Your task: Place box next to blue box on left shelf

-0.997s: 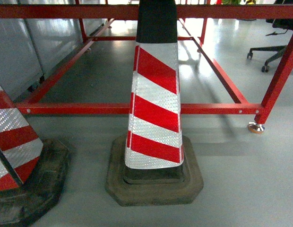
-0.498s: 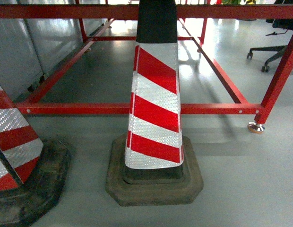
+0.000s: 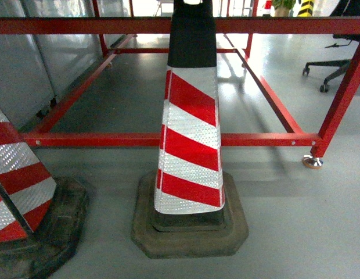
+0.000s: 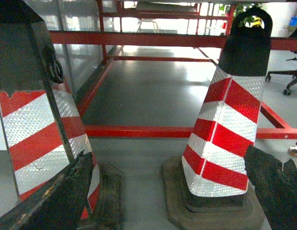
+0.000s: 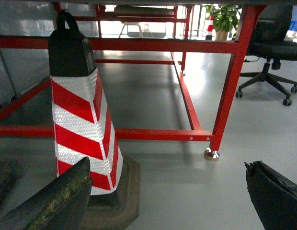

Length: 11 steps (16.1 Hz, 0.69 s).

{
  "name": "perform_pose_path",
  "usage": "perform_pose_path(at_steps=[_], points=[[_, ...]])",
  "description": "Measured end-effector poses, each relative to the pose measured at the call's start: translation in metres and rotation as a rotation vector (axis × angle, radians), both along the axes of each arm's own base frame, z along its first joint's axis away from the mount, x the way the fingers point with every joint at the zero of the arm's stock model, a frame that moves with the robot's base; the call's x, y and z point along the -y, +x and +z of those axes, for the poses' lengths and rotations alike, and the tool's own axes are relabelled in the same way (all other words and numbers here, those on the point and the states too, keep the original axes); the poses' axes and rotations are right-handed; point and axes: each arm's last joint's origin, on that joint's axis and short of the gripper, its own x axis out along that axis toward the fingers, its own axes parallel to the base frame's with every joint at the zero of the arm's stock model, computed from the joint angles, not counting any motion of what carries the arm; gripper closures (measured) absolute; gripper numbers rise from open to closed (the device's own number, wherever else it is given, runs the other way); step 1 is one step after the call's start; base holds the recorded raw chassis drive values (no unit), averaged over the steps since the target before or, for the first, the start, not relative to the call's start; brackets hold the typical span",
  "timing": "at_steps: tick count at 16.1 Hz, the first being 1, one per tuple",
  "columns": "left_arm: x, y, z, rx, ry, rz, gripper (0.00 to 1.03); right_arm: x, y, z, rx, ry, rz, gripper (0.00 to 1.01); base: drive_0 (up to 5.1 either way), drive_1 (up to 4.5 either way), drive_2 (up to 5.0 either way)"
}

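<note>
Compared with one second ago, head view shifted a little: top rail of the red frame (image 3: 99,139) lower in the picture, striped cone (image 3: 190,133) also slightly lower, and now visible at the upper right edge a green plant (image 3: 283,7). Otherwise same arrangement. Left gripper (image 4: 167,160) wide open, holding nothing; dark, rough, worn-looking fingers (image 4: 72,191) at both lower corners of its view. Right gripper (image 5: 167,165) also spread wide and empty, with similar chipped black fingers (image 5: 62,201). Ahead of the left gripper, toward its right finger, the striped cone: tapered, with red and white reflective bands of fine grid texture, black cap with loop handle, standing on a heavy eight-sided dark rubber base. Toward its left finger, very close, a second cone (image 4: 38,129) of the same kind. Beyond both grippers, the frame of square red painted metal tubes, with a round shiny foot (image 5: 211,154) ahead of the right gripper. Smooth glossy grey floor (image 3: 296,232) below. Far right of the right gripper, a black office chair (image 5: 273,52) on wheels. Box and left shelf in none of the views, so place cannot be told.
</note>
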Motion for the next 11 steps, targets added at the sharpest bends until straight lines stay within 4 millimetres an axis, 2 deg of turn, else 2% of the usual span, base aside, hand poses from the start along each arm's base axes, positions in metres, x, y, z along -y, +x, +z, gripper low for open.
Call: perform_pose_path(at_steps=[11], points=[[0.0000, 0.0000, 0.0001, 0.001, 0.011, 0.001, 0.05, 0.0000, 0.0000, 0.0002, 0.002, -0.003, 0.000, 0.03, 0.0, 0.00, 0.0]])
